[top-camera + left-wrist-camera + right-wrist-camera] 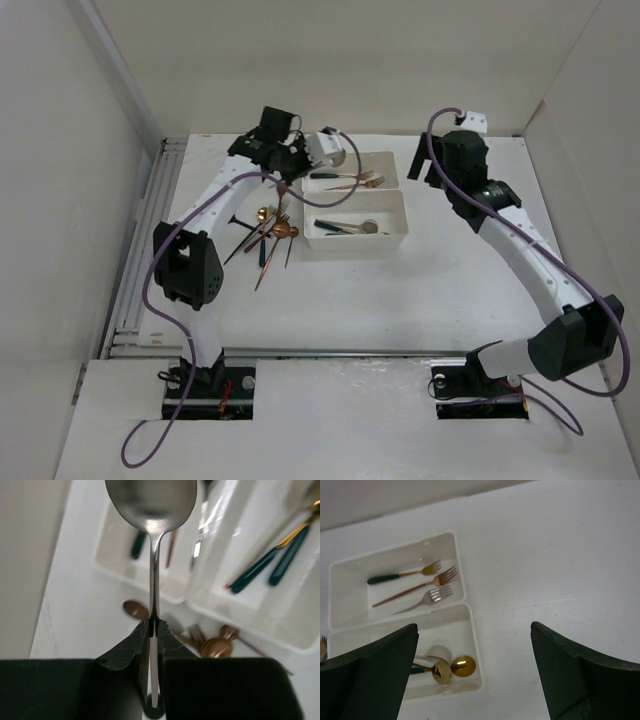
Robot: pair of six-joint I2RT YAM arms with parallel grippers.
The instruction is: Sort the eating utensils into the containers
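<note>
My left gripper (286, 165) is shut on the handle of a silver spoon (152, 510) and holds it in the air, bowl pointing away, just left of the two white bins. The far bin (380, 156) holds three forks (427, 582): green-handled, copper and silver. The near bin (355, 248) holds gold spoons (455, 667) and green-handled pieces. A loose pile of copper and dark-handled utensils (265, 238) lies on the table left of the near bin, below my left gripper. My right gripper (474, 626) is open and empty, above the table right of the bins.
White walls enclose the table on the left, back and right. A metal rail (140, 270) runs along the left edge. Bare table surface (400, 300) lies in front of the bins.
</note>
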